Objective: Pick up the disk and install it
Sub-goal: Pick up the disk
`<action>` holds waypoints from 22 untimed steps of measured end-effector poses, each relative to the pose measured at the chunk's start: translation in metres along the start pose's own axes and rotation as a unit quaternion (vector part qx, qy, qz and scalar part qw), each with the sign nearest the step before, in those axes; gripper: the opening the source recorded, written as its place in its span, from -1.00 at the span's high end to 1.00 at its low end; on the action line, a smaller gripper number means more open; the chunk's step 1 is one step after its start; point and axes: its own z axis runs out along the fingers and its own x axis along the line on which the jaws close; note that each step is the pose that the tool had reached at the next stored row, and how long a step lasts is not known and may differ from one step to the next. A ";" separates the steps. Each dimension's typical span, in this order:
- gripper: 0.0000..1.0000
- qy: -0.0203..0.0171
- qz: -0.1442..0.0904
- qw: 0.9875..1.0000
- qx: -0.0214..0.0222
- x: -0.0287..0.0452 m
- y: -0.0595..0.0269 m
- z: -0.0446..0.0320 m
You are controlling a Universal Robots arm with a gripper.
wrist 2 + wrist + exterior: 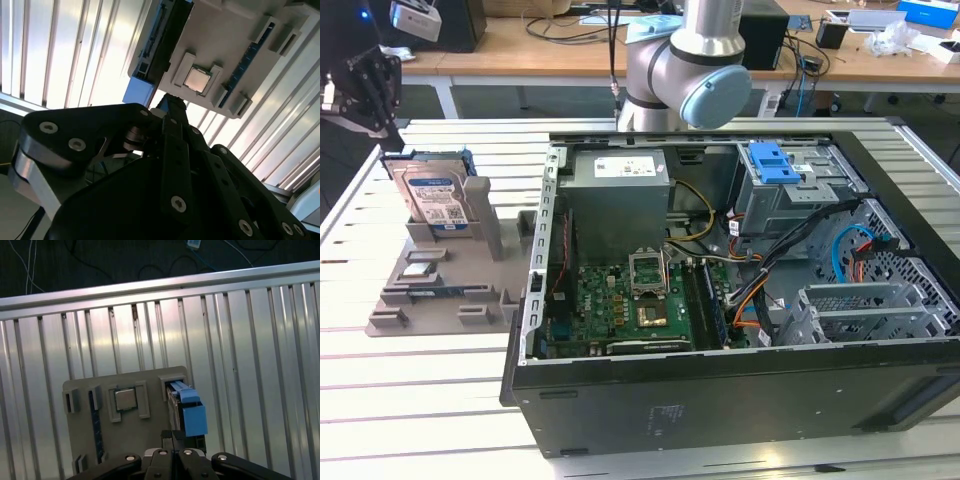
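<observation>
A broad table (420, 400) of silvery metal slats carries everything here, its grooves running across from side to side. Toward the exterior view's left, a grey plastic holder (430, 300) with slots and raised blocks sits flat on the slats. Just beside it, toward the exterior view's right, a big black computer case (720, 400) lies on its side with the open side up. Whether the two touch is hard to tell.

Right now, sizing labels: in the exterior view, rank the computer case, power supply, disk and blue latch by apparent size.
1. computer case
2. power supply
3. disk, partly hidden in its grey holder
4. blue latch, close to the disk's visible size
</observation>
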 end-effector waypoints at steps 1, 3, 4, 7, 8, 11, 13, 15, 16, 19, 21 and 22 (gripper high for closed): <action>0.79 0.000 0.000 1.000 0.000 -0.0002 0.0000 0.0000; 0.66 0.000 0.000 1.000 0.000 -0.0006 0.0001 0.0000; 0.53 0.000 0.000 1.000 0.000 -0.0009 0.0001 0.0000; 0.29 0.000 0.000 1.000 0.000 -0.0015 0.0002 0.0001; 0.16 0.000 0.000 1.000 0.000 -0.0018 0.0002 0.0001; 0.16 0.000 0.000 1.000 0.000 -0.0034 0.0004 0.0003; 0.16 0.000 0.000 1.000 0.000 -0.0079 0.0010 0.0057; 0.16 0.000 -0.001 1.000 0.000 -0.0121 0.0015 0.0102; 0.16 0.000 -0.001 1.000 0.000 -0.0149 0.0018 0.0125; 0.16 0.000 -0.003 1.000 0.000 -0.0232 0.0030 0.0195; 0.16 0.001 -0.005 1.000 0.000 -0.0232 0.0031 0.0246; 0.16 0.001 -0.006 1.000 0.000 -0.0232 0.0031 0.0261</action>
